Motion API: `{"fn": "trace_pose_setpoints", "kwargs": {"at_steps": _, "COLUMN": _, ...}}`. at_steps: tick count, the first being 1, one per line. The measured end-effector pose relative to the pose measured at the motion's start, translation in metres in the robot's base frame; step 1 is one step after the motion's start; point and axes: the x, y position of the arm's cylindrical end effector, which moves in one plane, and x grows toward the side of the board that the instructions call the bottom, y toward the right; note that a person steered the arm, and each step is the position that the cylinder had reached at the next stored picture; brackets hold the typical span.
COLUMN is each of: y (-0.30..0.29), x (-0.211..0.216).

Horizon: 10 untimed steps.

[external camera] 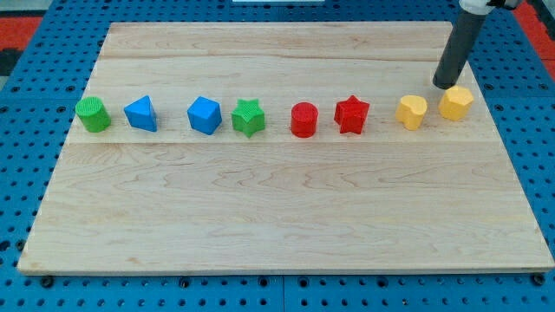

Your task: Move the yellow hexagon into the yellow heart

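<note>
The yellow hexagon (456,102) sits at the view's right on the wooden board. The yellow heart (412,112) lies just to its left, with a small gap between them. My tip (446,84) rests on the board just above the hexagon's upper left edge, close to it or touching it. The dark rod rises from the tip toward the view's top right.
A row of blocks runs leftward from the heart: a red star (352,114), a red cylinder (304,120), a green star (248,117), a blue block (205,115), a blue triangular block (140,113) and a green cylinder (93,114). The board's right edge (512,139) is near the hexagon.
</note>
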Motion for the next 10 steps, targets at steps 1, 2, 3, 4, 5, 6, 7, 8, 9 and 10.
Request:
{"fn": "trace_pose_setpoints", "kwargs": {"at_steps": 1, "y": 0.018, "x": -0.002}}
{"fn": "trace_pose_setpoints", "kwargs": {"at_steps": 2, "y": 0.020, "x": 0.028}}
{"fn": "trace_pose_setpoints", "kwargs": {"at_steps": 3, "y": 0.020, "x": 0.044}}
{"fn": "trace_pose_setpoints", "kwargs": {"at_steps": 4, "y": 0.035, "x": 0.049}}
{"fn": "trace_pose_setpoints", "kwargs": {"at_steps": 5, "y": 0.066, "x": 0.068}}
{"fn": "trace_pose_setpoints", "kwargs": {"at_steps": 6, "y": 0.037, "x": 0.077}}
{"fn": "trace_pose_setpoints", "kwargs": {"at_steps": 7, "y": 0.005, "x": 0.074}}
{"fn": "trace_pose_setpoints", "kwargs": {"at_steps": 8, "y": -0.001, "x": 0.069}}
{"fn": "trace_pose_setpoints", "kwargs": {"at_steps": 9, "y": -0.002, "x": 0.067}}
{"fn": "trace_pose_setpoints", "kwargs": {"at_steps": 10, "y": -0.002, "x": 0.067}}
